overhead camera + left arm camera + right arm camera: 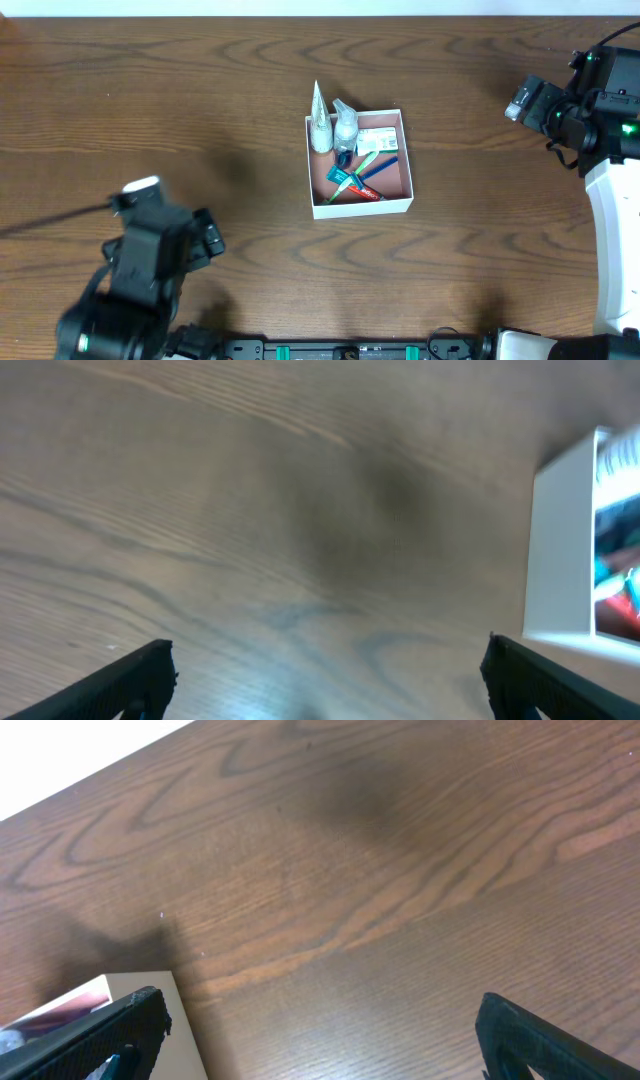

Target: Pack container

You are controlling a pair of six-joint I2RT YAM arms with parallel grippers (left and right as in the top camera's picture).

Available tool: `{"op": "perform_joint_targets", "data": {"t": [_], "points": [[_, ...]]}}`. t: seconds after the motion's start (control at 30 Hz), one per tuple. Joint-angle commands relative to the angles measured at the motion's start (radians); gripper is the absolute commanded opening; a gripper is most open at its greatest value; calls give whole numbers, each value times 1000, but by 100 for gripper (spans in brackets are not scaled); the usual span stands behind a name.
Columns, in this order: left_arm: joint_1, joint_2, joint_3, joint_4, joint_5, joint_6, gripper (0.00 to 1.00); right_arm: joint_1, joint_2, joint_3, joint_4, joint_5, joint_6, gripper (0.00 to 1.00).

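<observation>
Shows the left gripper spread and empty above the desk, then the container mid-desk holding a leaning white tube, a bottle and small toiletries, then the right gripper likewise spread and empty, which looks like packing's end and calls at most for nudging that tube inward.

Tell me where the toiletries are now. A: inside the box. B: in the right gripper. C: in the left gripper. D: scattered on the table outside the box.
A: the white tube, the clear bottle and the other small items sit inside the container, and the left gripper and right gripper are both open and empty.
</observation>
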Motion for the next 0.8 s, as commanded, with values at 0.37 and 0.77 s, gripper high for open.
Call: {"op": "perform_joint_targets", "data": {"t": [0.37, 0.77], "points": [[202, -482, -512, 681, 322, 178, 98, -6, -2, 13, 0, -3, -11, 99], [255, -596, -792, 1165, 403, 190, 98, -6, -2, 13, -1, -3, -11, 99]]}}
